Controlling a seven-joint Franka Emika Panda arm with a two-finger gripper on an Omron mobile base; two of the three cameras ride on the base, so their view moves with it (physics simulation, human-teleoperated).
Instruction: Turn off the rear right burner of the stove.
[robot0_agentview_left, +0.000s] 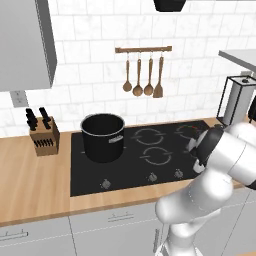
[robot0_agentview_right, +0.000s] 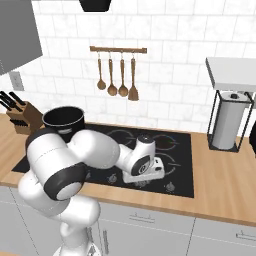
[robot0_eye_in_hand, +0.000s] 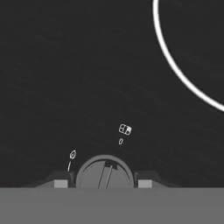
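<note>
Gripper straddling a knob on the stove's front edge

The gripper (robot0_eye_in_hand: 104, 183) has its fingers apart, one either side of a small grey knob (robot0_eye_in_hand: 104, 174), not clamped. The rear right burner (robot0_agentview_left: 192, 131) sits at the back right corner of the stove (robot0_agentview_left: 90, 172), faintly red. My worry: several knobs line that edge, so it might grab the wrong one, or slip off while twisting.

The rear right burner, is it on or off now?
On: the rear right burner shows red in its rings, and the gripper straddles a knob.
</note>
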